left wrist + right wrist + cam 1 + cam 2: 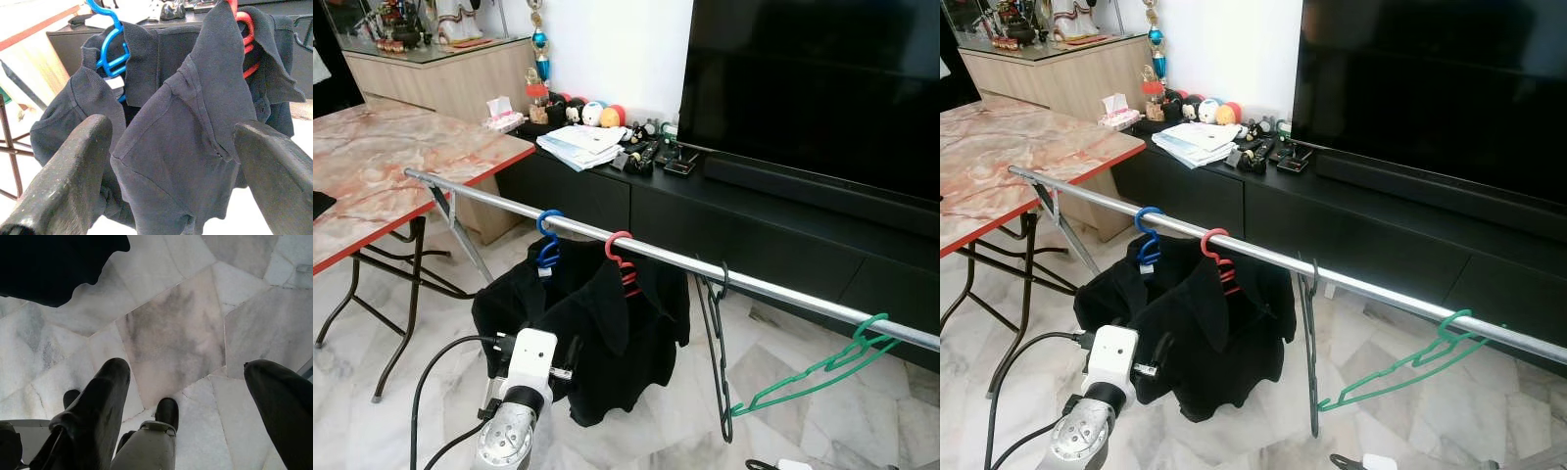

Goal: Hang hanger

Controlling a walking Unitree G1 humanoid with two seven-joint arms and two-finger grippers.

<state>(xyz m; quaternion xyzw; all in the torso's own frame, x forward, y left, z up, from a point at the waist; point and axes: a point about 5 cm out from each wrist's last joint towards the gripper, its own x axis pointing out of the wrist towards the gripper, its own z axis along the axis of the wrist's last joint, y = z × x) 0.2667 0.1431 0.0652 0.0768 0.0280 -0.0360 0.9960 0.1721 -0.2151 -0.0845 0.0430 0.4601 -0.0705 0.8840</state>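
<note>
Along the rail (pixel 675 258) we see blue (pixel 547 238), red (pixel 620 257), black (pixel 717 343) and green (pixel 818 370) hangers; dark shirts (pixel 195 122) hang on the first two. Our left gripper (pixel 168 171) is spread before the shirts; our right gripper (pixel 195 396), also spread, points at the floor (pixel 171 323).

A rail (pixel 705 264) runs from the tabletop (pixel 391 162) at left across to the right, before the TV cabinet (pixel 754 235), carrying two shirts (pixel 597 333) on hangers at left, then two bare hangers (pixel 715 343) further right.
</note>
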